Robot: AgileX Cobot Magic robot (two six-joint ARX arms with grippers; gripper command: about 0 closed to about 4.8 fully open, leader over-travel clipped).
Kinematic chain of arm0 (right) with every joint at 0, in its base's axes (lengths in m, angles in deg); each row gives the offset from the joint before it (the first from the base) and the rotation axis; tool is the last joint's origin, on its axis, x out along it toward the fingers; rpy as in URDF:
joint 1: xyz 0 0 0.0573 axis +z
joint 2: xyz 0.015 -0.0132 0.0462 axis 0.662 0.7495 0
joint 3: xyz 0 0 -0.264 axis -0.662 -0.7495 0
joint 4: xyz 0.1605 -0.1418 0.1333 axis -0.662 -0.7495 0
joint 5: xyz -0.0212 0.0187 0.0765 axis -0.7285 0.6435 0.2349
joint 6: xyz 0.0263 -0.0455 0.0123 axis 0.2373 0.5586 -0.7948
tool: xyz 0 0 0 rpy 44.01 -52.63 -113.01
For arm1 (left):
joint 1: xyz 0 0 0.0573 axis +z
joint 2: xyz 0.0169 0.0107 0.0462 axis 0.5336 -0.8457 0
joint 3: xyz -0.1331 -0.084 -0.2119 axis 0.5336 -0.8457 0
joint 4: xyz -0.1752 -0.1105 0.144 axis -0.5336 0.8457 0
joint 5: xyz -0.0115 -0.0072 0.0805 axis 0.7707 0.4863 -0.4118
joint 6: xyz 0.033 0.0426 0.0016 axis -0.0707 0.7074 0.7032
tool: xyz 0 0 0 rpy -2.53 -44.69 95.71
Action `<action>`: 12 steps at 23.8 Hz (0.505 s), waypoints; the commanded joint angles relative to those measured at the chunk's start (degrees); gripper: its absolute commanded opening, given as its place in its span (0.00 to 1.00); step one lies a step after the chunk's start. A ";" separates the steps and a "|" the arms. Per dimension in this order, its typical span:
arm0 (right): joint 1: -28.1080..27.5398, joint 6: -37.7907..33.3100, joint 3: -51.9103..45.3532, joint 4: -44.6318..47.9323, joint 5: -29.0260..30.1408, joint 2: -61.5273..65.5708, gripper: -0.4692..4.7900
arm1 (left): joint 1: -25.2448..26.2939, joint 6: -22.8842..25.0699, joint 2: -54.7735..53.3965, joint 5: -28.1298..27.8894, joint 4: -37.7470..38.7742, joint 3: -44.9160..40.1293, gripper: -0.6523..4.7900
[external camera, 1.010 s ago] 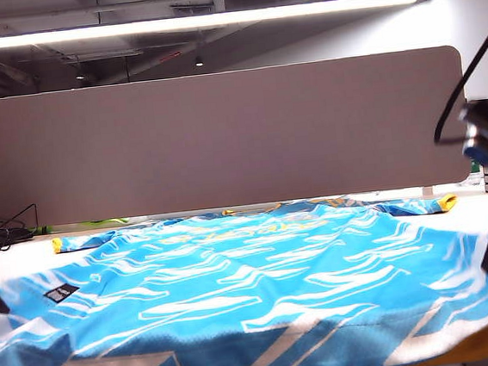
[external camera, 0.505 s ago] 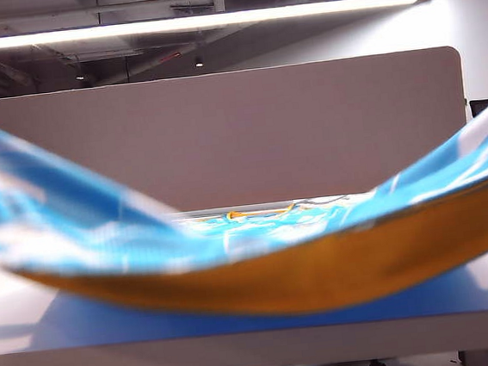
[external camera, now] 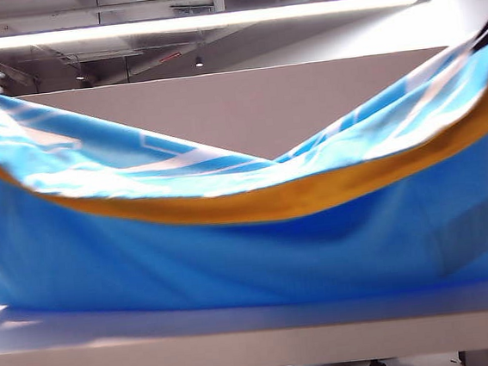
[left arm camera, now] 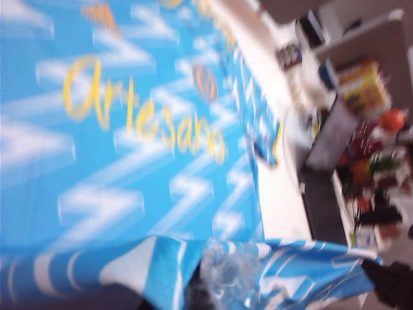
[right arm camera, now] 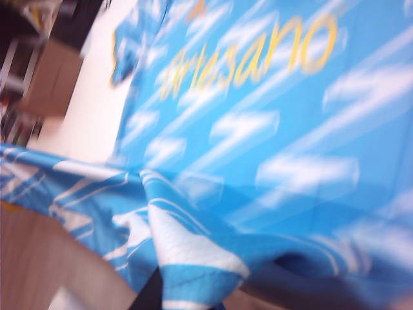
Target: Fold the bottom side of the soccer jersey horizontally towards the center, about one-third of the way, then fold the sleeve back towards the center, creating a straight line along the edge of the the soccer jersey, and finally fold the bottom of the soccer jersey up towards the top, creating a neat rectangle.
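A long light strip (external camera: 189, 20) on the ceiling, at twelve o'clock in the exterior view, makes the room bright. The soccer jersey (external camera: 251, 251) is soft and smeared at ten and two o'clock. A dark shadow lies on the table (external camera: 259, 337) under it. Both wrist views are very blurry. The yellow letters (left arm camera: 139, 116) look fuzzy. White patches glare in the right wrist view.
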 commanded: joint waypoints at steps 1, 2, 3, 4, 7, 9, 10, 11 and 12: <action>-1.77 -2.16 2.69 14.93 -0.94 14.08 0.08 | 0.02 -5.70 -18.25 0.76 -20.02 2.89 0.11; -2.29 -2.10 4.98 17.11 -0.90 20.41 0.08 | -0.02 -5.77 -25.75 2.56 -22.53 5.99 0.11; -2.78 -1.64 7.26 18.40 -0.83 25.42 0.08 | -0.02 -5.75 -30.75 3.89 -23.65 8.57 0.12; -2.91 -0.87 8.81 19.15 -0.66 28.52 0.08 | -0.04 -5.75 -35.39 4.92 -24.57 11.32 0.15; -2.91 1.05 15.08 20.65 -0.70 38.34 0.08 | -0.46 -4.13 -45.11 4.79 -25.66 18.21 0.26; -2.93 3.67 21.35 21.07 -0.66 45.99 0.26 | -0.46 0.33 -53.05 3.50 -26.01 24.50 0.53; -2.97 4.11 23.19 21.24 -0.83 47.71 0.42 | -0.44 1.31 -54.77 3.37 -26.86 25.88 0.68; -3.58 4.17 25.70 21.81 -1.25 49.62 0.61 | -0.33 2.84 -56.59 2.67 -28.39 27.30 0.80; -4.15 4.17 27.23 22.18 -1.36 50.58 0.63 | -0.33 4.00 -57.05 0.70 -28.59 27.98 0.81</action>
